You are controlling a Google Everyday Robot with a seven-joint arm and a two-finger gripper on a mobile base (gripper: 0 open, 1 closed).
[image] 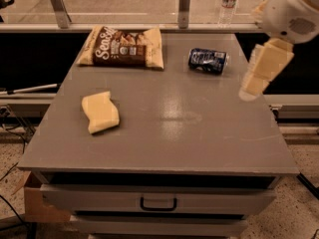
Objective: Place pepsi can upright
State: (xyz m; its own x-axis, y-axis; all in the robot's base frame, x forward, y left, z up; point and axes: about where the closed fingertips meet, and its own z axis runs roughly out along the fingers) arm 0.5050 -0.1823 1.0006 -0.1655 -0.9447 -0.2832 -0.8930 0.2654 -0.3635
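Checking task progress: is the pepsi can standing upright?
No, the pepsi can lies on its side, with the gripper hovering apart near the table's right edge.

Gripper (249,87): hangs right of the pepsi can (208,60), over the desk (174,138) edge.
Between them: bare desk.
Left of can: chip bag (122,46), apart.
Front-left of can: sponge (100,112), well apart.

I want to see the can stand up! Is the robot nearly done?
Not yet. Nothing is done: the pepsi can lies on its side on the table. The gripper hovers by the table's right edge, not touching the can. Left: grasp it and stand it up.
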